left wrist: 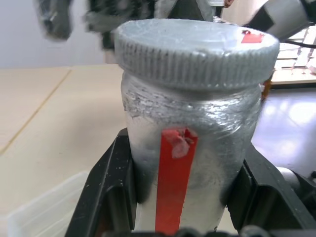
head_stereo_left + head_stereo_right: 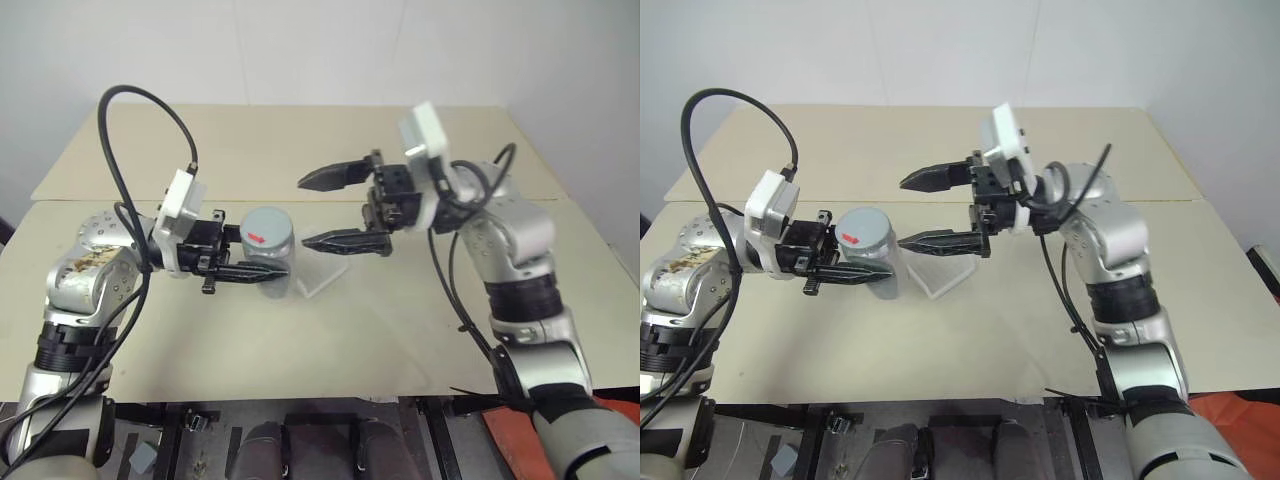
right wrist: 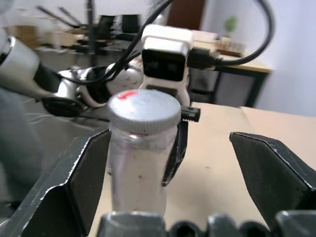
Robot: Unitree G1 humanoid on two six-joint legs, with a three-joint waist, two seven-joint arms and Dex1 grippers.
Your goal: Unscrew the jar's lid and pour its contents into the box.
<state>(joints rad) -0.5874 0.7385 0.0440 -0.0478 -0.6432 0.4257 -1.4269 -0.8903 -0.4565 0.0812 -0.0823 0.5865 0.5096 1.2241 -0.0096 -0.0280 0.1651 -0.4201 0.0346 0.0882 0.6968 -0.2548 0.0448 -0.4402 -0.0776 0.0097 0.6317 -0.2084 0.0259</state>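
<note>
The left claw [image 2: 262,270] clasped the jar [image 2: 270,260] by its body and held it upright above the beige surface [image 2: 400,330]. The lid [image 1: 197,49] sat on the jar, a red mark on its top. The right claw [image 2: 322,210] stood spread wide just beside the lid, touching nothing. The box [image 2: 322,277] lay on the surface just to the right of the jar, partly hidden by it and hard to make out. The jar's wrapped wall hid whatever was inside.
</note>
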